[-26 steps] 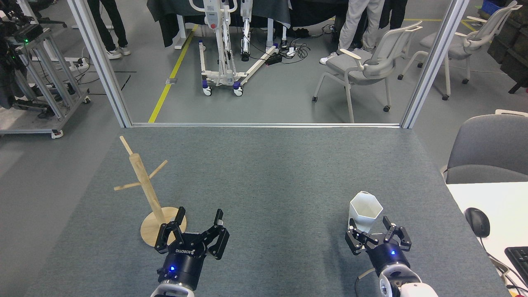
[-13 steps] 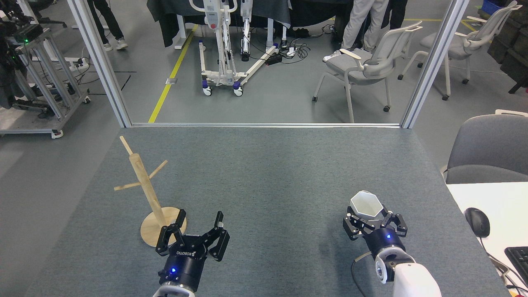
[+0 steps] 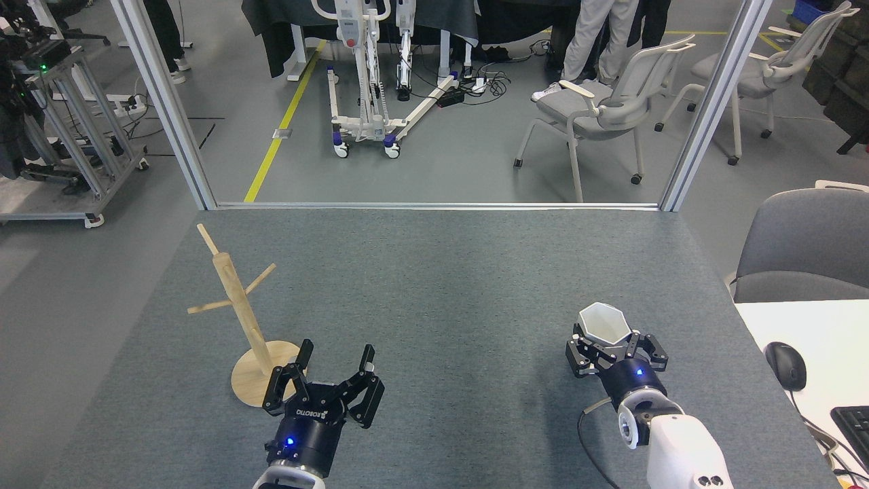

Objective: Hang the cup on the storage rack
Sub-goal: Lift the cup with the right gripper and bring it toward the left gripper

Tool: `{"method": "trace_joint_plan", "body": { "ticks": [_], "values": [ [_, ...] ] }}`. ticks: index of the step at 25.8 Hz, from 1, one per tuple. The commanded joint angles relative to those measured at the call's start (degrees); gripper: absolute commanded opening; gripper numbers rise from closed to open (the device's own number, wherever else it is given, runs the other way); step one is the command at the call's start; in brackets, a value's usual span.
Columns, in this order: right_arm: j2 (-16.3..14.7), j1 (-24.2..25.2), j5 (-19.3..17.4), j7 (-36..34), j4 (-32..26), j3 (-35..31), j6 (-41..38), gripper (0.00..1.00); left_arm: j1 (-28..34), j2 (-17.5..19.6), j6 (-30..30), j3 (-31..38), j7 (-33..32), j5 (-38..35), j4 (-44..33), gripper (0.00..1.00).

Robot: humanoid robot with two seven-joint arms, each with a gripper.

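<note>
Landmark: storage rack [image 3: 239, 319], light wood, upright on round disc base, on grey table [image 3: 434, 272] near its left side. Post leans slightly in view, thin pegs angled off it, all pegs bare

Left gripper [image 3: 336, 363] just right of rack base, well above table surface, fingers spread apart, nothing between them. One finger [image 3: 301, 360] overlaps disc edge in view; contact with disc can't be judged

Cup [image 3: 602, 324] well to the right of rack, across the table, white, hexagonal rim up, mouth open toward camera. Lower body hidden behind gripper knuckles, so can't tell whether base sits on table or hangs off it. Tab with hole not visible from here

Right gripper [image 3: 614, 343] around the cup, black fingers [image 3: 581, 350] pressed against its sides left and right, clamped on it. Blue LED lit on wrist, same on left wrist

Further right of rack, past cup: white desk [image 3: 808, 326] with dark mouse [image 3: 786, 365] and keyboard corner [image 3: 853, 424], grey chair [image 3: 808, 241] behind it

Beyond rack, past table's far edge: aluminium frame posts, floor with yellow line, office chairs, legs of standing persons
</note>
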Motion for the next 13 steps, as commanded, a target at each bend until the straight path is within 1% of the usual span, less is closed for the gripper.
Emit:
{"method": "trace_joint_plan", "body": {
  "ticks": [1,3,6,8,11,13],
  "values": [
    [-1.15,-0.16,-0.12,0.30,-4.08,-0.30,-4.50,0.23,-0.29,0.09,-3.22,-0.19,-0.51,-0.03,0.16,0.99],
    [-3.08,-0.07,-0.74,3.81,-8.30,-0.47,-5.11,0.19,-0.20,0.09,-4.01,-0.28,-0.60,0.06,0.25,0.99],
    [-4.14,-0.16,-1.62,15.41,-15.59,-0.38,-5.20,0.19,-0.29,0.35,-4.27,-1.78,-0.95,-0.03,-0.19,0.99],
    [-4.84,-0.51,-2.32,21.13,-20.69,-0.38,-5.20,0.19,-0.37,0.53,-5.59,-2.22,-1.04,-0.03,-1.42,0.99],
    [-5.98,-2.36,-5.48,25.35,-27.46,0.41,-4.24,0.14,-0.37,0.18,-9.37,-3.45,-3.14,-0.03,-0.89,0.99],
    [-6.60,-3.94,-6.19,27.54,-30.97,3.13,-2.22,0.10,-0.20,0.18,-10.07,-6.26,-5.43,-0.12,-0.71,0.99]
  ]
}}
